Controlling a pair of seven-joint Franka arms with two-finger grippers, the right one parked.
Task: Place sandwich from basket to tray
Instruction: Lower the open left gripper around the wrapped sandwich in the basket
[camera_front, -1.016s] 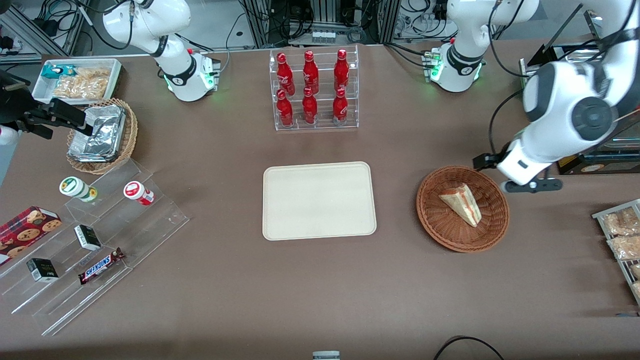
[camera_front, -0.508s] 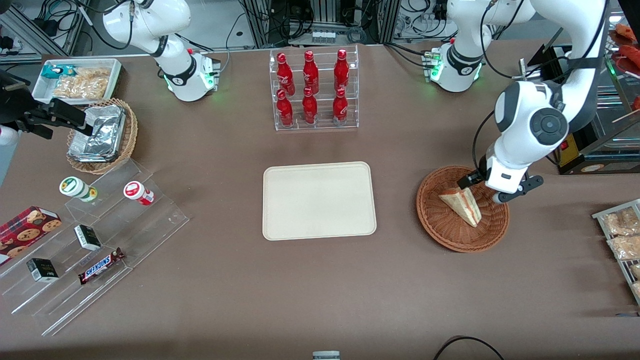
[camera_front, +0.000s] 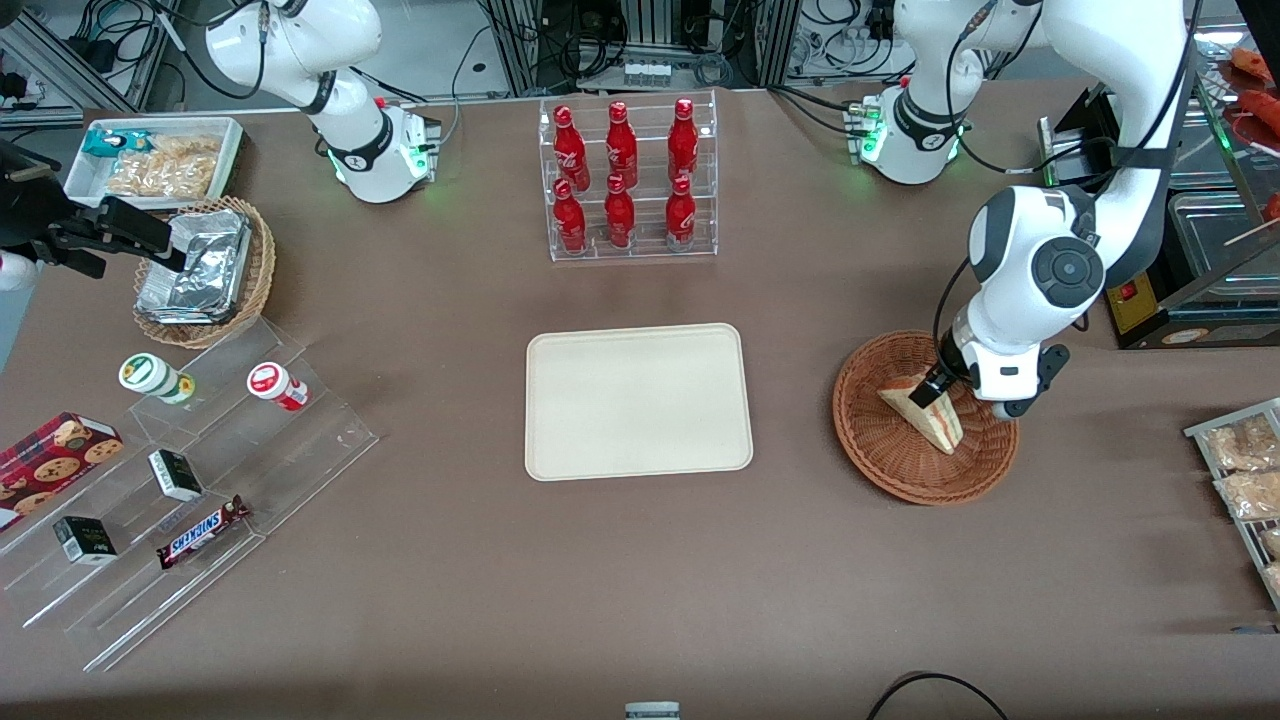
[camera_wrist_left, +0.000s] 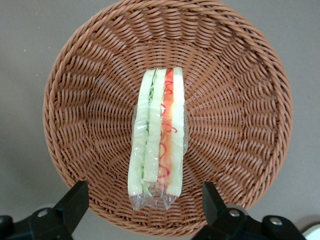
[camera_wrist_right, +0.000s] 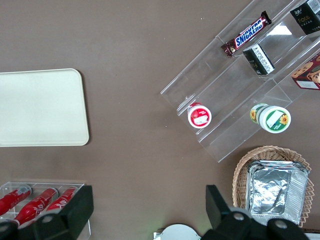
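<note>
Sandwich (camera_wrist_left: 159, 137) lies in the basket (camera_wrist_left: 240, 125), its long axis running twelve to six o'clock in the wrist view, directly under the gripper (camera_wrist_left: 142, 202), whose fingers spread apart astride its six-o'clock end.

Front view: high, angled down over the whole table, facing both arm bases. Left wrist view: close, straight down into the basket (camera_wrist_left: 240, 100), the gripper (camera_wrist_left: 145, 200) with fingers spread at its edge; it shares basket (camera_front: 880, 455) and sandwich (camera_front: 925, 412) with the front view. Right wrist view: higher, straight down; shares the tray (camera_wrist_right: 40, 107) (camera_front: 638, 400).
</note>
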